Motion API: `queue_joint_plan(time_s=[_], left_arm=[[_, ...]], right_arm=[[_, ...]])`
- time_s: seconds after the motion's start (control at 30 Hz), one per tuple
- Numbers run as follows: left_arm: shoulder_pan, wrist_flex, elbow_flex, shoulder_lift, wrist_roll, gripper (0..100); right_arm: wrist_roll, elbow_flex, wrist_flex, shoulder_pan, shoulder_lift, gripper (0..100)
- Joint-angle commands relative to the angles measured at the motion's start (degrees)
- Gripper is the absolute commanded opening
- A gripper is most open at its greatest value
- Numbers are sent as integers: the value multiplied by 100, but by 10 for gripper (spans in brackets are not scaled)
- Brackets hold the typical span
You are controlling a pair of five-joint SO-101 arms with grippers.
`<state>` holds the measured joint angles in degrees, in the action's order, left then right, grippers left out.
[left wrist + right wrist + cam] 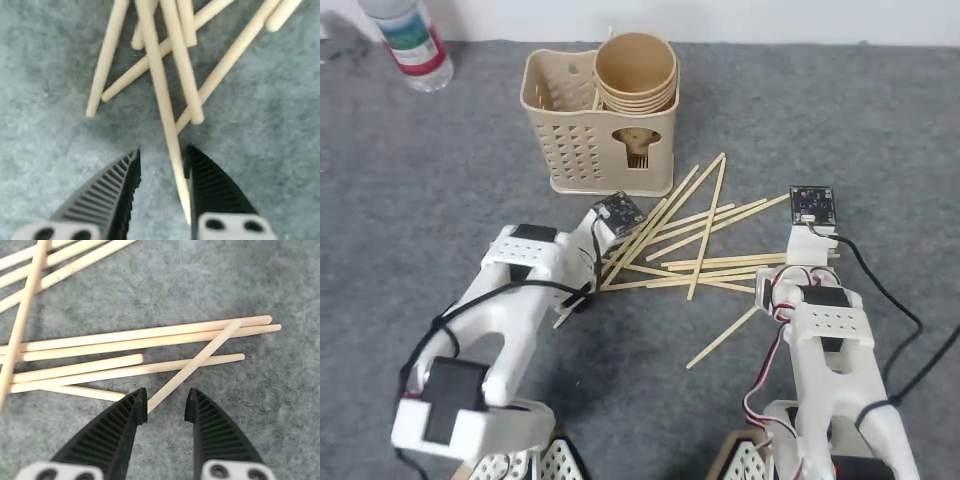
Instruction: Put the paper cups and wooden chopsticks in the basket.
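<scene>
A beige slotted basket (567,135) stands at the back of the grey mat, with a stack of paper cups (636,72) inside its right half. Several wooden chopsticks (692,245) lie crossed in a heap in front of it. My left gripper (162,155) is low over the heap's left end (592,270), open, and one chopstick (161,95) runs between its fingers close to one pad. At the heap's right end (810,255) my right gripper (166,401) is open too, and the tip of a slanted chopstick (195,365) lies beyond its fingertips.
A plastic bottle (412,38) stands at the back left corner. One chopstick (722,338) lies apart, nearer the arms' bases. A black cable (880,290) trails beside the right arm. The mat is bare on the far left and far right.
</scene>
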<state>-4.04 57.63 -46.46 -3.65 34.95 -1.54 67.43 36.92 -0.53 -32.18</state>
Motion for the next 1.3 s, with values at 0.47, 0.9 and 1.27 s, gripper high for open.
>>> queue_joint_plan(time_s=[0.47, 0.9, 1.27], left_arm=[[-721, 281, 514, 308, -782, 129], [-809, 484, 541, 246, -782, 10], [-949, 2936, 2290, -1688, -782, 9]], right_arm=[[-97, -26, -48, 31, -163, 140], [-97, -26, -48, 31, -163, 140], [-97, -26, -57, 31, -163, 140]])
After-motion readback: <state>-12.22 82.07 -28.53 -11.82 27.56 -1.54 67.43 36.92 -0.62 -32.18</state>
